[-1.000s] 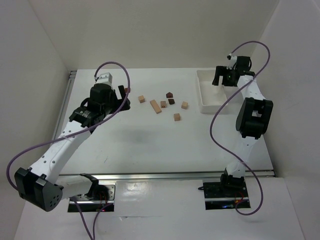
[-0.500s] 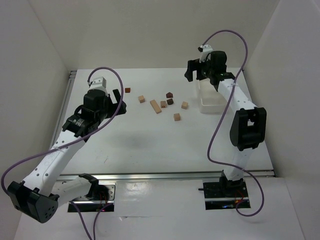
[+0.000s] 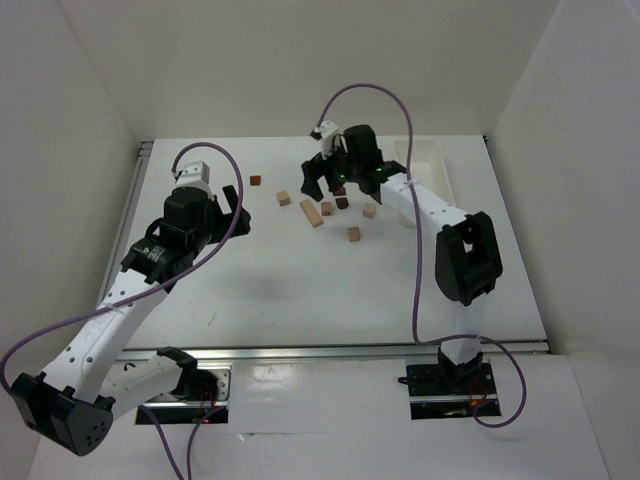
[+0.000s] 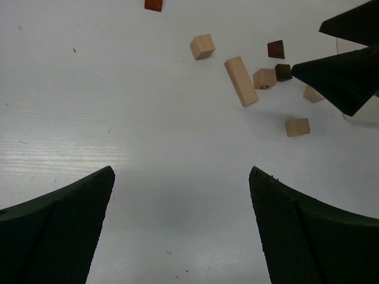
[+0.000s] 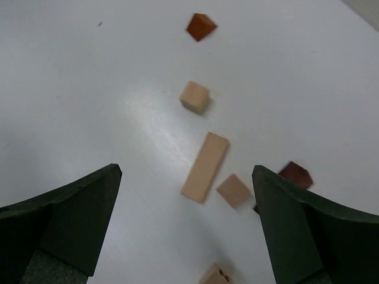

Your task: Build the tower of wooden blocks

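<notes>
Wood blocks lie scattered and unstacked on the far worktop. Right tool hovers over them, jaws wide, empty. Left tool also wide and empty, well left. Advice: centre on long pale block and turn the jaws across its narrow width before descending.

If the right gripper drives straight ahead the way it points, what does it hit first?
Probably the long pale block, centred between the right gripper's open jaws in the wrist view; depth is unclear.
</notes>
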Controlling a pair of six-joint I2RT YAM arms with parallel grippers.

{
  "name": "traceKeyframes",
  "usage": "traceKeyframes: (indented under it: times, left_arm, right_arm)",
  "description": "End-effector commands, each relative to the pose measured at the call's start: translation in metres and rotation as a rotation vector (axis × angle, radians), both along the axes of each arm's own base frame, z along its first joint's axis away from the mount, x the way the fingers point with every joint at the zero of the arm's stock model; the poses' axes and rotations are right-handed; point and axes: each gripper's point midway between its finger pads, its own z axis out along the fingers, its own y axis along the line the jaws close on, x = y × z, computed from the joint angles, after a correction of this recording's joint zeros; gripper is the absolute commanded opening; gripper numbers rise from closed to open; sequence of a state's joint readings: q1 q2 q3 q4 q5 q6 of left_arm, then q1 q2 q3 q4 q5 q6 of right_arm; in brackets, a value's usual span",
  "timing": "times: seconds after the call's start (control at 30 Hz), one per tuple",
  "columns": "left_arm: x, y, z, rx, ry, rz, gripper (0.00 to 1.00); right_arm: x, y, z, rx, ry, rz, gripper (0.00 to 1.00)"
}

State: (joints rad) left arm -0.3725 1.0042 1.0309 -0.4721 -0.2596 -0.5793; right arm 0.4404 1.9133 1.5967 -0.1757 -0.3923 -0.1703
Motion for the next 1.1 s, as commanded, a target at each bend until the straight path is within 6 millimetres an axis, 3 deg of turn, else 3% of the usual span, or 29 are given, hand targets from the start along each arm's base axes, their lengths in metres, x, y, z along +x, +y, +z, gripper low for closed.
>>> traceKeyframes:
  times: [0.0, 0.03, 0.1, 0.13, 0.17, 0.23, 0.37, 0.4, 0.67, 0.8, 1.07]
  left_arm:
    - [-0.004, -0.002, 0.005, -0.024, -0.024, -0.009, 1.00]
    - [-0.004, -0.002, 0.005, -0.032, -0.023, -0.005, 1.00]
    - [-0.007, -0.003, -0.003, -0.029, 0.000, -0.014, 1.00]
    - [-0.008, -0.003, 0.000, -0.040, -0.007, -0.010, 1.00]
    - [-0.008, -0.003, 0.000, -0.040, -0.007, -0.010, 1.00]
    - [-0.011, 0.000, -0.003, -0.043, 0.002, 0.004, 1.00]
    - [-0.015, 0.001, -0.005, -0.050, 0.006, 0.009, 1.00]
    - [-0.015, -0.001, -0.008, -0.054, 0.008, 0.001, 1.00]
    - [-0.015, 0.001, -0.011, -0.054, 0.015, 0.015, 1.00]
    - [-0.015, 0.001, -0.011, -0.054, 0.015, 0.015, 1.00]
    - [-0.012, 0.000, -0.015, -0.050, 0.024, 0.015, 1.00]
  right_arm:
    - [0.010, 0.017, -0.002, -0.034, -0.043, 0.042, 1.00]
    - [0.005, 0.032, -0.021, -0.034, 0.014, 0.053, 1.00]
    - [0.011, 0.041, -0.028, -0.064, 0.022, 0.017, 0.96]
    - [0.006, 0.052, -0.047, -0.101, 0.032, 0.029, 0.96]
    - [0.008, 0.057, -0.051, -0.116, 0.014, 0.024, 0.96]
    - [0.011, 0.060, -0.073, -0.184, -0.003, -0.002, 0.95]
    - [0.020, 0.061, -0.098, -0.243, -0.003, -0.069, 0.80]
    - [0.025, 0.065, -0.093, -0.234, -0.015, -0.071, 0.80]
    - [0.037, 0.061, -0.127, -0.286, 0.014, -0.123, 0.80]
    - [0.043, 0.055, -0.124, -0.302, -0.008, -0.166, 0.80]
    - [0.035, 0.056, -0.150, -0.315, 0.039, -0.129, 0.80]
